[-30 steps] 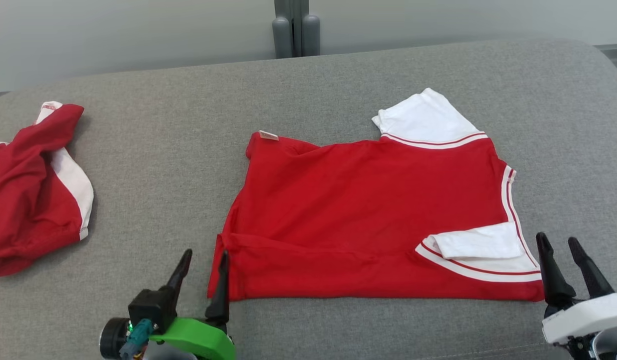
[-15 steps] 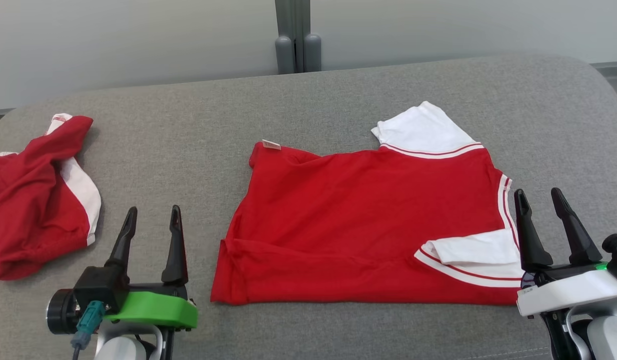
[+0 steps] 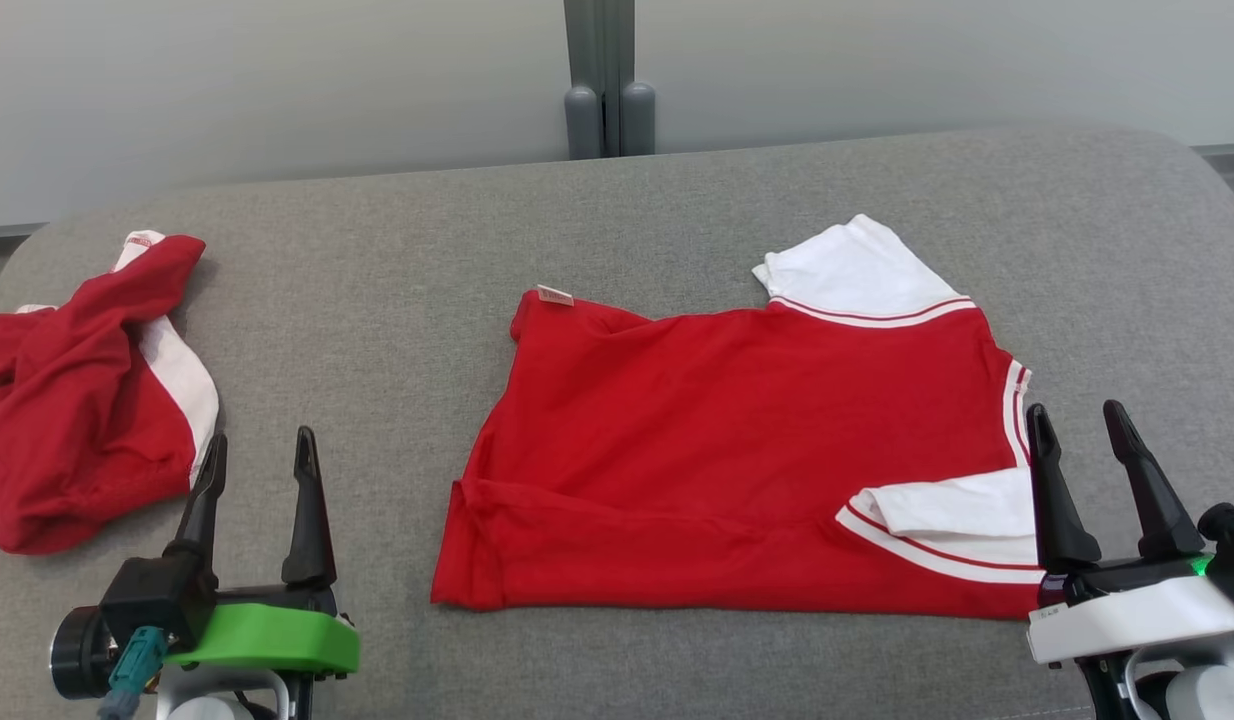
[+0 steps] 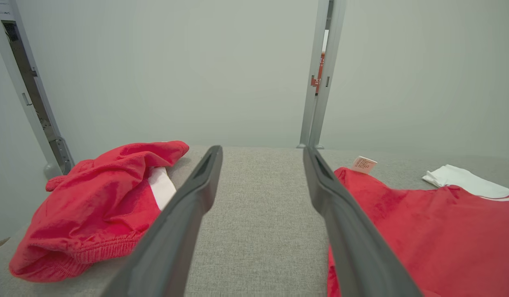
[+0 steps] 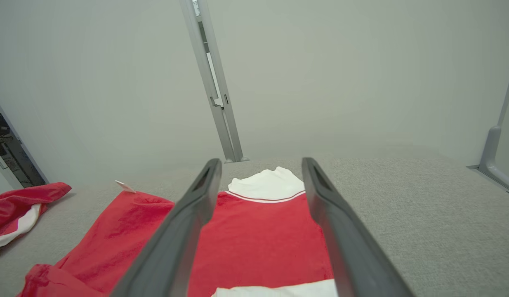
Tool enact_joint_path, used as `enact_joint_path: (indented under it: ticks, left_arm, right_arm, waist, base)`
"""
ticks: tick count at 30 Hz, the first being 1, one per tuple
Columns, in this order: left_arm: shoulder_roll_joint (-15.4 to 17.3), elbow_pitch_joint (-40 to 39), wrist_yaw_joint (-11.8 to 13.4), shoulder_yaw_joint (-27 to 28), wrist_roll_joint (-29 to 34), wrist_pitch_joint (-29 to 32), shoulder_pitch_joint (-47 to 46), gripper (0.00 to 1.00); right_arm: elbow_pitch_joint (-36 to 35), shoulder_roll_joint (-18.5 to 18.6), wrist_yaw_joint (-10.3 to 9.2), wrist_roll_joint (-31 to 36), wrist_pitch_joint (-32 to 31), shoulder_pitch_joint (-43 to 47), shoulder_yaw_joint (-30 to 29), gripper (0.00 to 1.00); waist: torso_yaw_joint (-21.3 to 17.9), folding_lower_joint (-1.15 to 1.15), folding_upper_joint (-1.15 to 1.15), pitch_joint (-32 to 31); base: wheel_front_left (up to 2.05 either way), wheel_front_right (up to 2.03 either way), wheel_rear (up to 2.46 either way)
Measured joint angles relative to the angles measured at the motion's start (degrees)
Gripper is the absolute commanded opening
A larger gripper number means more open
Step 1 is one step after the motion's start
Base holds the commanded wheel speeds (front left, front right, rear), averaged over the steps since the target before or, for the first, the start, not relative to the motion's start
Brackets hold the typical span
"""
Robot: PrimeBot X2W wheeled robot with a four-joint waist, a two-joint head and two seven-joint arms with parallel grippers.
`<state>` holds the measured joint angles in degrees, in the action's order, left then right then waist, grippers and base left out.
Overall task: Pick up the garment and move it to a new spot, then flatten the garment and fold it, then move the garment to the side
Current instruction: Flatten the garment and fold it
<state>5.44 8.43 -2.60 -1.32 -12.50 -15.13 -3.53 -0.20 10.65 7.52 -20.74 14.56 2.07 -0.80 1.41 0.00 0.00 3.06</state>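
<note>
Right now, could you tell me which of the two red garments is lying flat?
The central red shirt, white sleeves showing, lies flat; the left red garment is a crumpled heap.

the flat red cloth shirt with white sleeves [image 3: 737, 450] lies right of centre on the grey fabric-covered surface [image 3: 377, 300]. the crumpled red and white garment [image 3: 77, 400] sits at the surface's left edge, well apart from the shirt. the left gripper [image 3: 260, 440] stands at the near edge between the two, touching neither. the right gripper [image 3: 1075, 410] stands at the shirt's near right corner. a grey metal post [image 3: 609, 80] rises behind the surface, against the pale wall [image 3: 277, 80].
</note>
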Motion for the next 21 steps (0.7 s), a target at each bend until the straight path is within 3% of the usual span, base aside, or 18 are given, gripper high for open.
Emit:
enact_joint_path:
  ticks: [21]
  left_arm:
    - [-1.7,3.2,-2.4,1.2,2.1,0.0,0.0,1.0]
  right_arm:
    - [1.3,0.1,0.0,1.0,0.2,0.5,-0.1,1.0]
  waist:
    - [-0.1,0.0,0.0,0.3]
  base:
    - [0.0,0.0,0.0]
